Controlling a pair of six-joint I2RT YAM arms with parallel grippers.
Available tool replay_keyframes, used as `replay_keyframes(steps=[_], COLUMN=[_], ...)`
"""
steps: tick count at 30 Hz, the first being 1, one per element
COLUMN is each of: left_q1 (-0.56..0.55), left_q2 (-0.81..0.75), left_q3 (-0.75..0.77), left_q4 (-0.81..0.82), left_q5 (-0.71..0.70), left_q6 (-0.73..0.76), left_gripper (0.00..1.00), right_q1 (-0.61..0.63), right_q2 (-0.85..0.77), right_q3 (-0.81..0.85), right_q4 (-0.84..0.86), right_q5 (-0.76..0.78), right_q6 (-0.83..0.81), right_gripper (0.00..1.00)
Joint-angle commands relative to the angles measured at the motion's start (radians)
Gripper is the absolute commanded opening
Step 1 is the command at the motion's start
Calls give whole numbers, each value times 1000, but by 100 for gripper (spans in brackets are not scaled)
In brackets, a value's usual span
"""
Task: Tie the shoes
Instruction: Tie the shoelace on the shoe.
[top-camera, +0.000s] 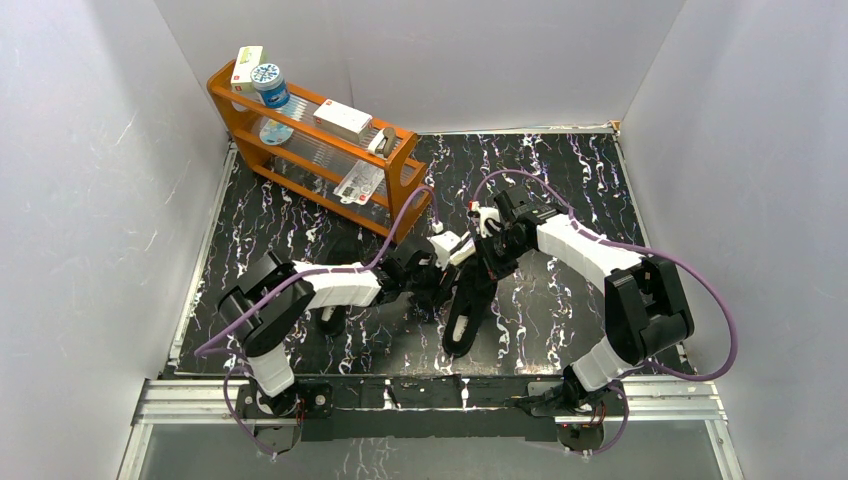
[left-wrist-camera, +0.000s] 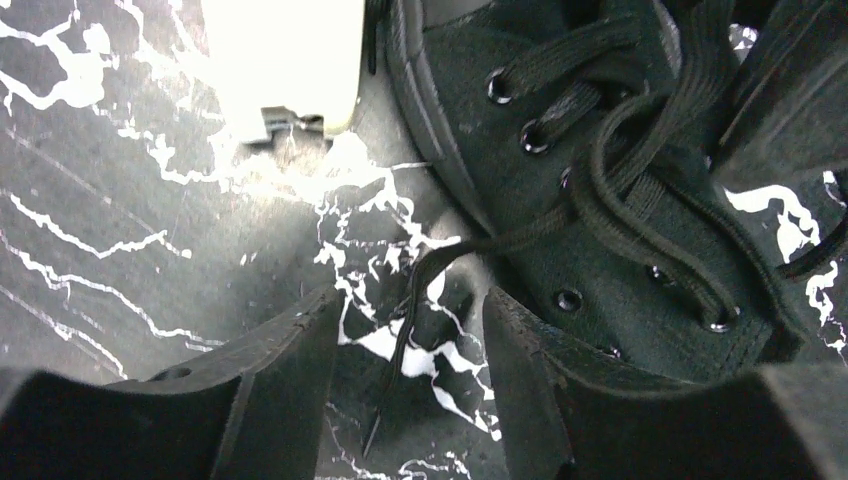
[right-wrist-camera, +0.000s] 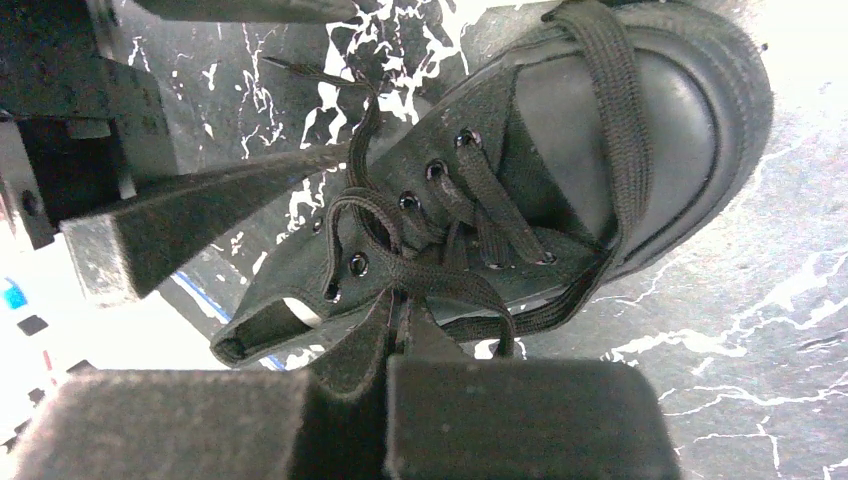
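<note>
Where the left arm (top-camera: 335, 285) reaches low across the table (top-camera: 300, 200), the left gripper (left-wrist-camera: 410, 305) stands with fingers (left-wrist-camera: 270, 370) apart, holding nothing. A loose lace end (left-wrist-camera: 400, 340) lies on the marble between them, shown only by the two wrist views. The black shoe (top-camera: 468, 305) lies mid-table, just right of it. The right gripper (right-wrist-camera: 385, 375), arm bent down over the shoe, is pinched together on a lace strand (right-wrist-camera: 365, 345), hidden from overhead.

Black low-top sneaker (right-wrist-camera: 480, 130): matt canvas upper; rounded toe cap (right-wrist-camera: 685, 110): smooth rubber, faint sheen; flat black laces (right-wrist-camera: 615, 130): coarse woven cloth; round eyelets (right-wrist-camera: 436, 170): shiny metal; black white-veined tabletop (right-wrist-camera: 760, 330): smooth, semi-gloss.
</note>
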Motion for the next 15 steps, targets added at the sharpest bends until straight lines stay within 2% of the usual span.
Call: replay_keyframes(steps=[1, 6, 8, 10, 14, 15], left_q1=[1, 2, 4, 4, 5, 4], left_q2=[42, 63, 78, 87, 22, -2], left_q3=[21, -56, -64, -35, -58, -70], left_q4=[78, 288, 313, 268, 226, 210], left_q5=[8, 83, 108, 107, 69, 56], left_q6=[64, 68, 64, 67, 52, 42], left_gripper=[54, 51, 37, 19, 2, 0], right_q1=[3, 3, 3, 2, 0, -2], right_q2=[-29, -47, -48, -38, 4, 19], right_q3=[31, 34, 39, 65, 141, 161], right_q4=[-15, -29, -54, -109, -287, -336], right_q5=[-62, -108, -125, -143, -163, -172], right_q6=[29, 75, 96, 119, 188, 201], right_gripper=[0, 0, 0, 0, 0, 0])
